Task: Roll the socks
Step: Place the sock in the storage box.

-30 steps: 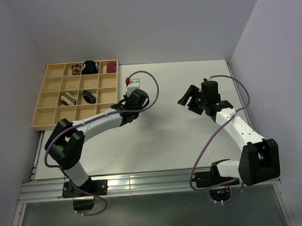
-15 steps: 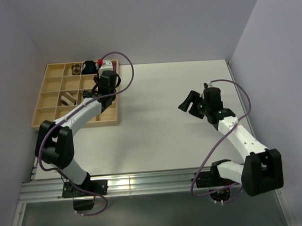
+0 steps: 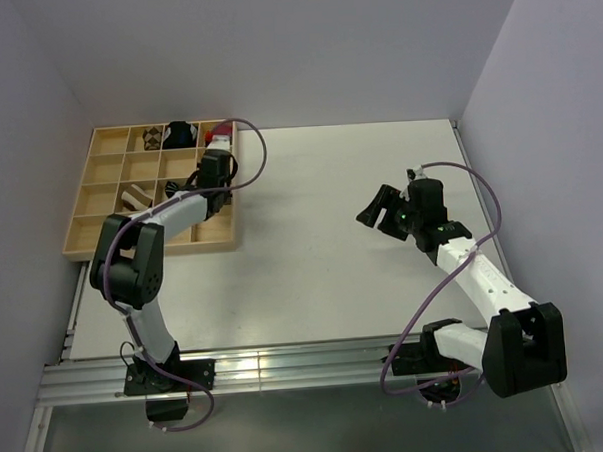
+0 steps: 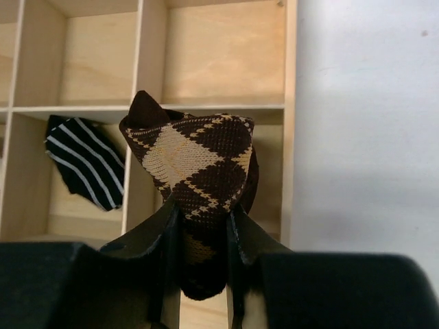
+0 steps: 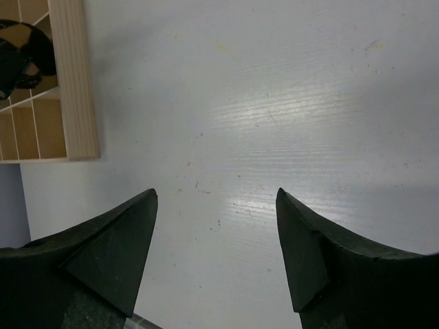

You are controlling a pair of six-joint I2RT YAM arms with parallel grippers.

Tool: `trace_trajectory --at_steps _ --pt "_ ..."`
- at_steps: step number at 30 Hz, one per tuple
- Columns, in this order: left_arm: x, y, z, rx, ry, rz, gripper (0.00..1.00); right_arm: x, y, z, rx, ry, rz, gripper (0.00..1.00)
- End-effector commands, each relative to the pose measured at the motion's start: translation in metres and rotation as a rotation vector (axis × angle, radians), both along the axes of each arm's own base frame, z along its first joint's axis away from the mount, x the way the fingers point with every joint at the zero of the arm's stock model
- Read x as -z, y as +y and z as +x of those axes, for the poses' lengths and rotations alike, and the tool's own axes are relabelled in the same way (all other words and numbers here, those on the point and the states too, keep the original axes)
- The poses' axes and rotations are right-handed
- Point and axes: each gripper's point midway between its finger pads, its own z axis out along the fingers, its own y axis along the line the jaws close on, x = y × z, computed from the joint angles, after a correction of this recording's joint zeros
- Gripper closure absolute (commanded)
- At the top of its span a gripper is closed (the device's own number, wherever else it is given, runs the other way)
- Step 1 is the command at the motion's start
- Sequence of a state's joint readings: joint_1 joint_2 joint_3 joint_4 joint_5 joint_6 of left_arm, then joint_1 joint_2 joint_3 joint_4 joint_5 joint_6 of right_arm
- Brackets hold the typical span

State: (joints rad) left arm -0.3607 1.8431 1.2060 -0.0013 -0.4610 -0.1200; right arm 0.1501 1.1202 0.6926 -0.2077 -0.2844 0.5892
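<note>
From where I stand, the left gripper (image 4: 204, 212) has its jaws pinched narrowly on the brown-and-tan argyle sock (image 4: 195, 161), holding it above the right-hand column of the wooden compartment tray (image 4: 291, 103). The black sock with thin white stripes (image 4: 84, 168) lies in a tray compartment one column further in. The right gripper (image 5: 216, 233) hangs wide open, gripping nothing, over the white table (image 5: 274, 103), well apart from the tray.

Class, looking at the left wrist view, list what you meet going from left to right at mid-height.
In order: black striped sock → argyle sock → tray's right wall → table.
</note>
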Motion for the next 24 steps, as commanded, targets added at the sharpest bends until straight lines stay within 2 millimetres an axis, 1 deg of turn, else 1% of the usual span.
trace_trajectory --at_steps 1,2,3,4,7,8,11,15,16,18,19,23,24 --pt "-0.016 -0.012 0.015 0.060 -0.075 -0.125 1.00 -0.011 0.002 0.003 -0.027 -0.069 0.012 0.23" --pt "-0.012 -0.017 0.014 0.094 -0.061 -0.161 1.00 -0.012 0.002 0.004 -0.028 -0.072 0.013 0.23" --pt "-0.009 -0.016 0.014 0.096 -0.053 -0.188 1.00 -0.012 0.002 0.004 -0.027 -0.071 0.012 0.23" --pt "-0.006 -0.008 0.017 0.085 -0.050 -0.205 1.00 -0.012 0.001 0.003 -0.029 -0.072 0.010 0.23" --pt "0.001 -0.002 0.018 0.074 -0.032 -0.243 1.00 -0.011 0.002 0.003 -0.031 -0.074 0.010 0.24" --pt "0.006 -0.002 0.017 0.070 -0.013 -0.257 1.00 -0.011 0.002 0.003 -0.032 -0.077 0.011 0.24" --pt "0.014 0.001 0.016 0.055 0.016 -0.264 1.00 -0.008 0.004 0.003 -0.042 -0.065 0.022 0.24" --pt "0.017 0.001 0.017 0.049 0.034 -0.279 1.00 -0.005 0.005 0.003 -0.047 -0.055 0.026 0.24" --pt "0.022 0.002 0.017 0.038 0.054 -0.286 1.00 -0.004 0.005 0.003 -0.047 -0.053 0.027 0.24" --pt "0.026 0.004 0.016 -0.005 0.088 -0.305 1.00 -0.006 0.006 0.003 -0.049 -0.055 0.031 0.24" --pt "0.030 0.005 0.015 -0.018 0.099 -0.311 1.00 -0.005 0.006 0.002 -0.050 -0.052 0.031 0.24" --pt "0.031 -0.004 0.016 -0.020 0.098 -0.371 1.00 -0.004 0.007 0.003 -0.056 -0.046 0.036 0.24" --pt "0.034 -0.003 0.014 -0.032 0.112 -0.371 1.00 -0.005 0.008 0.003 -0.064 -0.050 0.036 0.24"
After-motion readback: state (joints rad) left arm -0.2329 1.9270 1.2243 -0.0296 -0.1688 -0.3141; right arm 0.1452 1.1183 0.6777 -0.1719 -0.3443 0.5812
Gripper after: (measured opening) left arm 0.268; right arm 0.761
